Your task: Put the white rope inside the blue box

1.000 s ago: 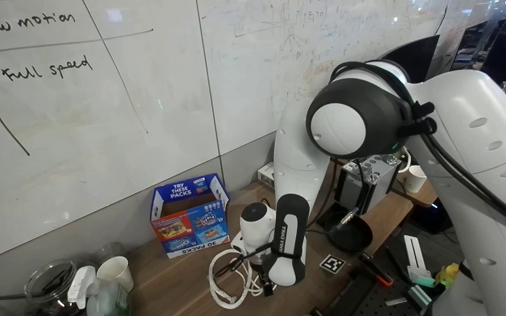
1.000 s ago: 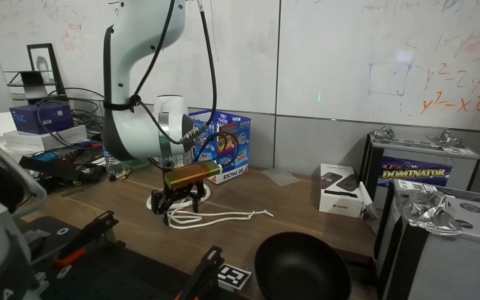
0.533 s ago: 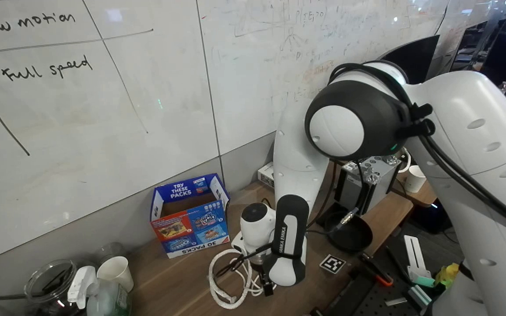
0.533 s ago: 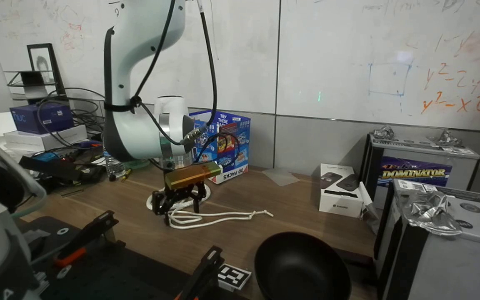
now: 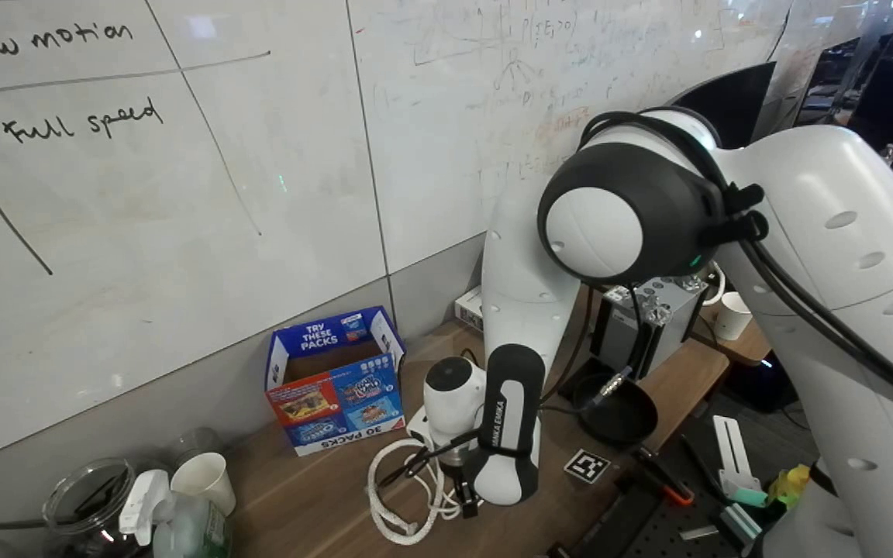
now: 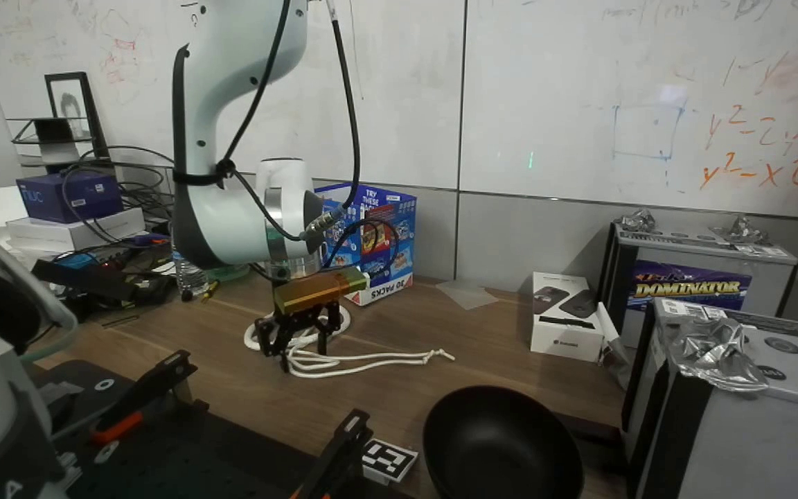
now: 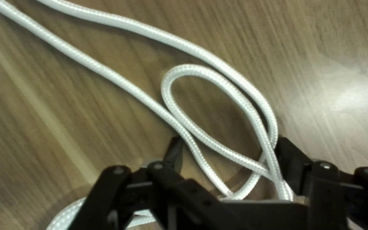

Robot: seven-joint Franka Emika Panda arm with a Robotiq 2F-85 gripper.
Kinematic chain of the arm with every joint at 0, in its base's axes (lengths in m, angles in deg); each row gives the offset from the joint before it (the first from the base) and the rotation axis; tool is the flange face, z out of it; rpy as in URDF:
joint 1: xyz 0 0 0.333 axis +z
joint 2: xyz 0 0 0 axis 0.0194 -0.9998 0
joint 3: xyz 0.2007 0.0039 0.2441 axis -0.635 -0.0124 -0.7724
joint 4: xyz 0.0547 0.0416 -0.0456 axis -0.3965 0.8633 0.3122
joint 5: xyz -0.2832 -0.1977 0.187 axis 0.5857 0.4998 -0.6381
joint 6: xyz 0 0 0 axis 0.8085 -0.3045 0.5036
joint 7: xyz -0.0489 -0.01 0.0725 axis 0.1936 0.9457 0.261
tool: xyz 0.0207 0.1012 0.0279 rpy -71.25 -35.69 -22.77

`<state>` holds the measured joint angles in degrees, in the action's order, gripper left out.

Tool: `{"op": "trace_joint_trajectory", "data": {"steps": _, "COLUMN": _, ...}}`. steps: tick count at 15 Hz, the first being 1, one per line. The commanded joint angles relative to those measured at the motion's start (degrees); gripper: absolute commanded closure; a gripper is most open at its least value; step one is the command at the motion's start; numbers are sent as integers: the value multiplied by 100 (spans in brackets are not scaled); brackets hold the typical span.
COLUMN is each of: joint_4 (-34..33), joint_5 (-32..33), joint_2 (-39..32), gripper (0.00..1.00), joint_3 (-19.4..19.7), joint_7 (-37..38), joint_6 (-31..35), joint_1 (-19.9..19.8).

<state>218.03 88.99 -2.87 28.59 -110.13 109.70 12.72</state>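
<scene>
Rope [image 7: 179, 119], thin, white and braided, lies in loose loops on the brown wood-grain table [image 6: 433, 322]. In the wrist view two strands run off toward ten o'clock, a narrow loop sits near the centre, and more coil shows between seven and eight o'clock. The black two-fingered gripper [image 7: 230, 150] reaches in there from six o'clock, unclenched: its jaws stand apart on either side of several strands. The finger [image 7: 291, 159] on the three o'clock side is right beside the rope; whether it touches, I cannot tell.

From the gripper, the blue cardboard box [image 5: 342, 407], rectangular, open-topped and printed in red and white, stands upright between ten and eleven o'clock in an exterior view, near the rope, which lies outside it. A white paper cup [image 5: 218, 490] is at nine there.

In an exterior view where the white jointed arm [image 6: 246, 229] hides part of the box, the box is at one o'clock. A knotted end of the rope points to three, a round black pan [image 6: 503, 450] sits at four, and a small square card [image 6: 388, 457] with a black-and-white pattern lies at five.
</scene>
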Motion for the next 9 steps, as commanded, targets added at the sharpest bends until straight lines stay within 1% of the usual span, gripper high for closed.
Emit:
{"op": "trace_joint_trajectory", "data": {"steps": 1, "joint_4": -56, "joint_5": 140, "joint_2": -56, "gripper": 57, "joint_3": 109, "joint_7": 175, "joint_6": 141, "joint_1": 122}}
{"op": "trace_joint_trajectory", "data": {"steps": 3, "joint_4": -57, "joint_5": 134, "joint_2": -32, "gripper": 73, "joint_3": 102, "joint_7": 181, "joint_6": 119, "joint_1": 119}}
{"op": "trace_joint_trajectory", "data": {"steps": 5, "joint_4": -65, "joint_5": 115, "joint_2": -11, "gripper": 86, "joint_3": 79, "joint_7": 183, "joint_6": 71, "joint_1": 78}}
{"op": "trace_joint_trajectory", "data": {"steps": 6, "joint_4": -68, "joint_5": 93, "joint_2": 9, "gripper": 91, "joint_3": 57, "joint_7": 189, "joint_6": 28, "joint_1": 40}}
{"op": "trace_joint_trajectory", "data": {"steps": 7, "joint_4": -83, "joint_5": 65, "joint_2": 28, "gripper": 92, "joint_3": 30, "joint_7": 202, "joint_6": -46, "joint_1": 0}}
{"op": "trace_joint_trajectory", "data": {"steps": 8, "joint_4": -96, "joint_5": 35, "joint_2": 45, "gripper": 96, "joint_3": -83, "joint_7": 156, "joint_6": -153, "joint_1": -135}}
{"op": "trace_joint_trajectory", "data": {"steps": 9, "joint_4": -119, "joint_5": -43, "joint_2": 102, "gripper": 92, "joint_3": -339, "joint_7": 49, "joint_6": -401, "joint_1": -425}}
